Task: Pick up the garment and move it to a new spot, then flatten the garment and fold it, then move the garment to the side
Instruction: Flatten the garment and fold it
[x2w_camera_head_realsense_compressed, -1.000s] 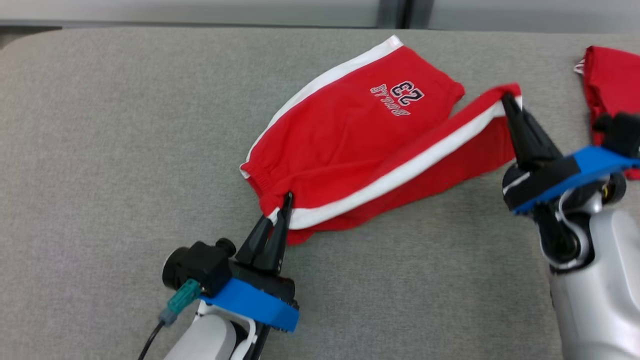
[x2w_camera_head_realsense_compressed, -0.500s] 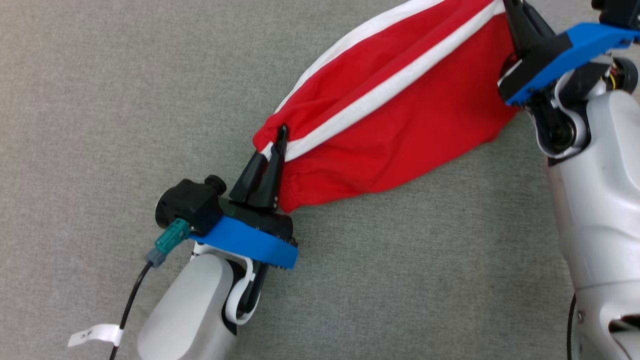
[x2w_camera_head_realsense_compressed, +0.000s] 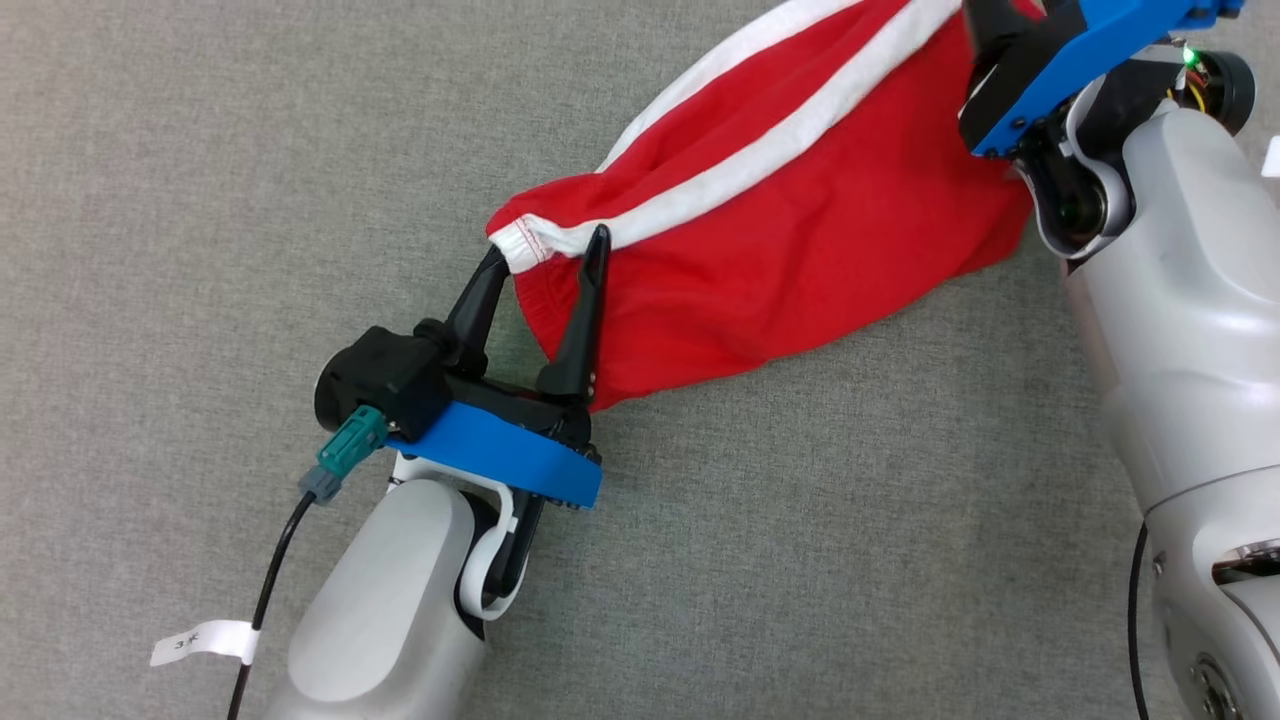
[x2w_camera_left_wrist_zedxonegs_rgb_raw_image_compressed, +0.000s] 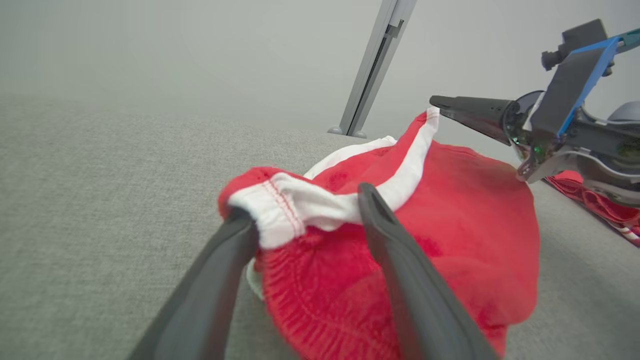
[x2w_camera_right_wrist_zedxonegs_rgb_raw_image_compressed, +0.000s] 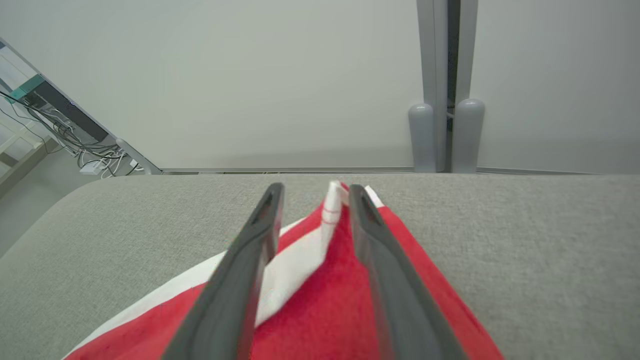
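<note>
The garment is a pair of red shorts with white side stripes, lying slantwise on the grey padded table. My left gripper is open, its two fingers straddling the white-edged waistband corner. In the left wrist view the garment bulges between and beyond the left gripper. My right gripper is open over the far corner of the garment, whose white-striped tip stands up between the fingers. In the head view the right gripper's fingertips run off the top edge.
Another red cloth lies on the table beyond my right arm. A grey partition post stands behind the table's far edge. Cables hang at the far left, off the table.
Both grippers were shut on the garment's corners and now stand open. Before that they carried the garment's held edge away, folding it over the far part. The head camera has tilted down.
</note>
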